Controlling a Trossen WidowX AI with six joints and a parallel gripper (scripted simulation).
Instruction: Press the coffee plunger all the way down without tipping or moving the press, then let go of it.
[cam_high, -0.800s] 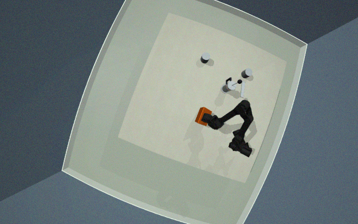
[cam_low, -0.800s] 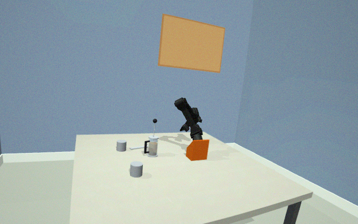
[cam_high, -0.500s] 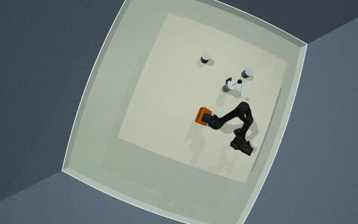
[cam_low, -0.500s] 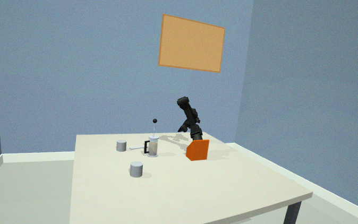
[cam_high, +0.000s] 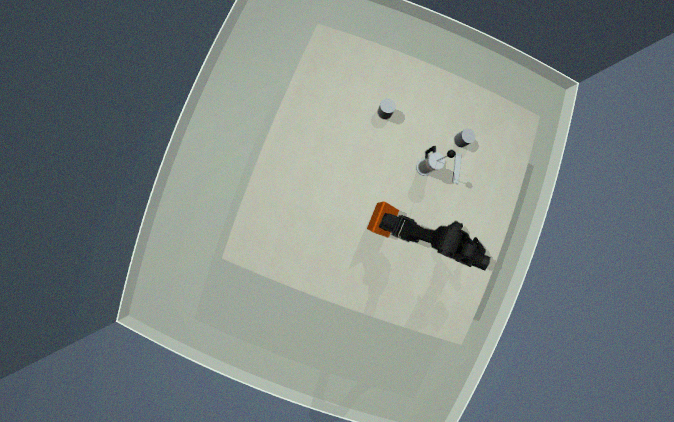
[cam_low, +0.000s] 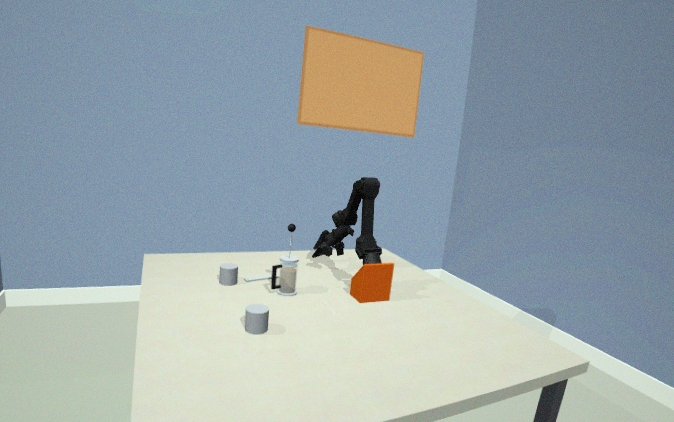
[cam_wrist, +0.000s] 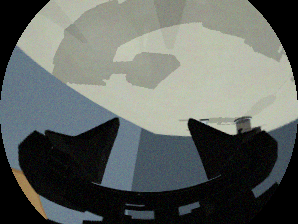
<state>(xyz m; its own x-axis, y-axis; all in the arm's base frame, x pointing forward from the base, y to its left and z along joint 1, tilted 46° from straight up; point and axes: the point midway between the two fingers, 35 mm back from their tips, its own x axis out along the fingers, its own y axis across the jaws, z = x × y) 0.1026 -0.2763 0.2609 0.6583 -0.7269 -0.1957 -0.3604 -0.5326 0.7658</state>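
Left of claw (cam_low: 320, 248), seemingly apart, press (cam_low: 288, 275)

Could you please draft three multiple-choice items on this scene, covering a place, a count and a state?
1. Where is the black parallel-jaw gripper?
A. On the plunger knob
B. Above the table, apart from the press
C. Around a cylinder

2. How many grey cylinders stand on the beige table?
A. Two
B. Three
C. Four

3. How does the glass coffee press stand, with its black ball-topped plunger?
A. Tipped over
B. Upright, plunger down
C. Upright, plunger raised

Key: 1 B, a gap separates them; 2 A, one near, one far; 3 C, the knob stands high on its rod.
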